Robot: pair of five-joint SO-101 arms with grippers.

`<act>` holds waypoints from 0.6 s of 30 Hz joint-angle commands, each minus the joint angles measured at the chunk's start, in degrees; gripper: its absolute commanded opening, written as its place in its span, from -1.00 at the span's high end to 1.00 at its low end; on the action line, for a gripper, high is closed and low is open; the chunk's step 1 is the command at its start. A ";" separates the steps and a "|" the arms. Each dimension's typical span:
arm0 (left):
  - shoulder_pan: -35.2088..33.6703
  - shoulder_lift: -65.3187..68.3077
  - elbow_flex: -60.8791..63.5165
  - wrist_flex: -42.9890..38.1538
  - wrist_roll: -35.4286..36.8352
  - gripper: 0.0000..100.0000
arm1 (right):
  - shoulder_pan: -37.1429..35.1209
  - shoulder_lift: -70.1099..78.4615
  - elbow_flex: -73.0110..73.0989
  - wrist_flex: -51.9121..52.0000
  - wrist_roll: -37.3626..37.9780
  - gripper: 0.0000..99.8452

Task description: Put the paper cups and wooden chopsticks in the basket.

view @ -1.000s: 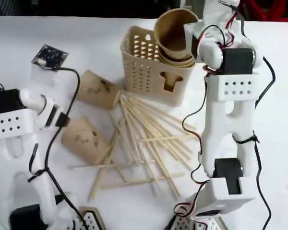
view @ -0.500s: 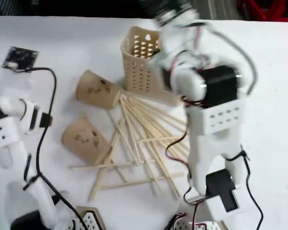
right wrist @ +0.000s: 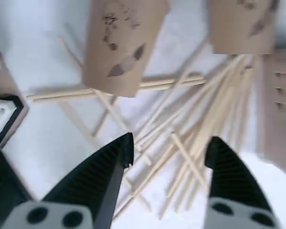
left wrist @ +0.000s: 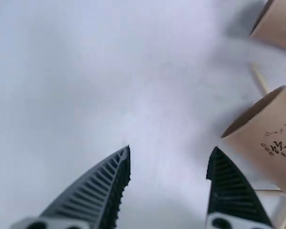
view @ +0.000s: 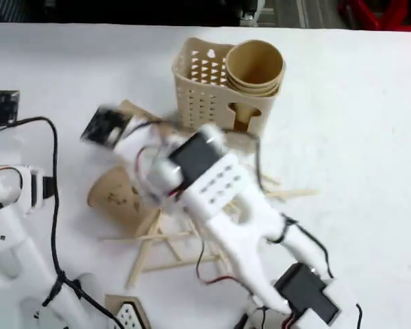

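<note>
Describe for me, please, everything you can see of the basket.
The basket is a small cream tub that looks like plastic, with a rolled rim. Its walls are pierced with rows of small holes, and its front has a keyhole-shaped cutout. It stands upright on the white table, toward the far side. A nested stack of paper cups sits in one end, mouth up and slightly tilted. The right arm hides its lower front edge.
</note>
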 commanded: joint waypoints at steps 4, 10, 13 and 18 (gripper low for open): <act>-5.41 -1.54 0.79 -2.29 2.37 0.48 | -6.64 -2.59 10.81 -10.42 -7.03 0.21; -7.78 -1.54 0.97 -2.29 2.29 0.48 | -13.14 -2.59 21.80 -23.96 -8.44 0.18; -7.69 -1.54 1.76 -2.29 2.29 0.48 | -13.93 -2.51 26.64 -31.43 -8.44 0.18; -7.69 -1.54 2.46 -2.81 2.29 0.48 | -14.20 -2.24 31.30 -38.02 -8.44 0.18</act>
